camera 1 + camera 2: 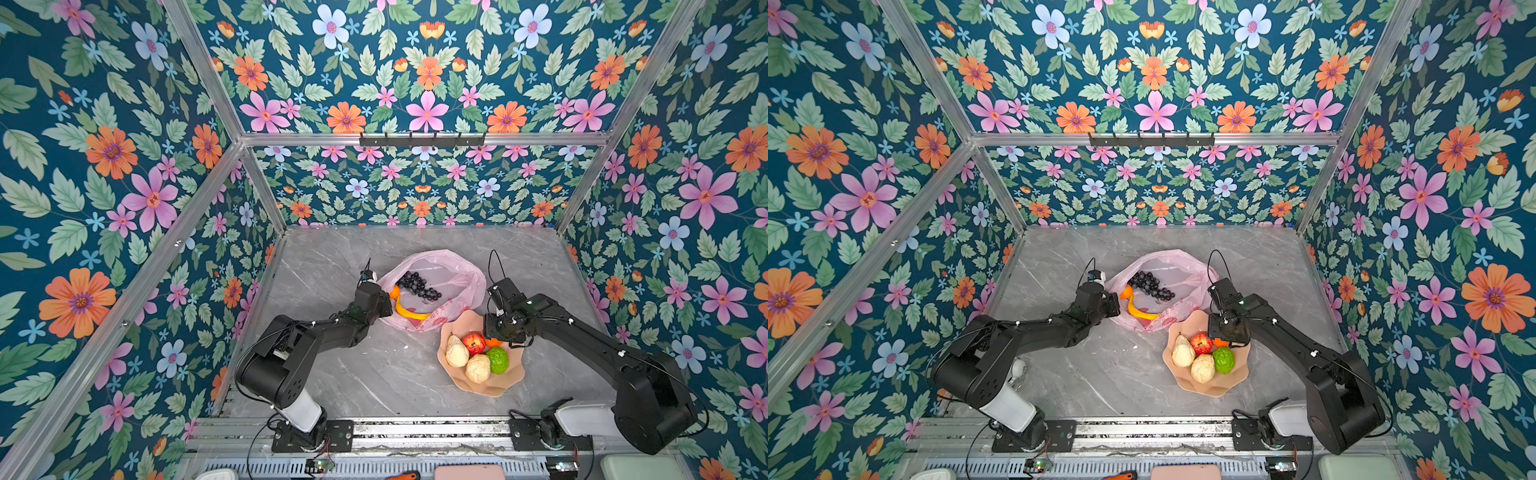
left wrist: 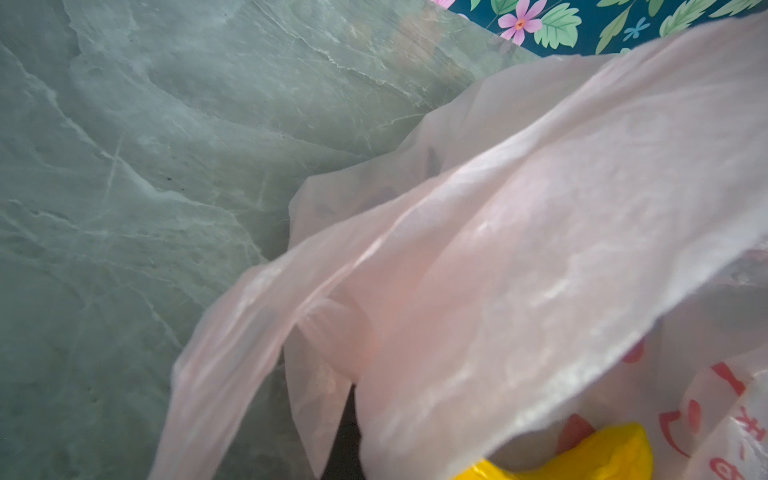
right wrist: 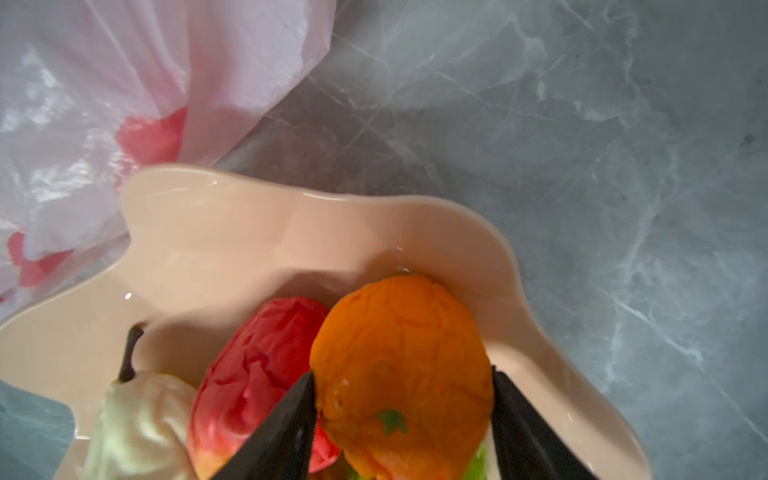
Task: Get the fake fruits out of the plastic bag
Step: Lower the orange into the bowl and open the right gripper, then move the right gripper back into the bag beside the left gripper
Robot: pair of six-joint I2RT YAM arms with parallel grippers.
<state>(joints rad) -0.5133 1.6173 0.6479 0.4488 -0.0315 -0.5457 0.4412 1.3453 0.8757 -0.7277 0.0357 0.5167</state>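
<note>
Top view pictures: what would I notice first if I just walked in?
Probably the peach bowl at the front right, holding a red apple, a bumpy green fruit and two cream pieces. The right gripper has an orange between its fingers over that bowl. Behind sits the pink plastic bag, with dark grapes and a yellow banana inside.

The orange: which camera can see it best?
The right wrist view shows the orange best: it is big and close, between the right gripper fingers, above the peach bowl. In both top views only a sliver peeks out under the arm. The left wrist view does not show it.
</note>
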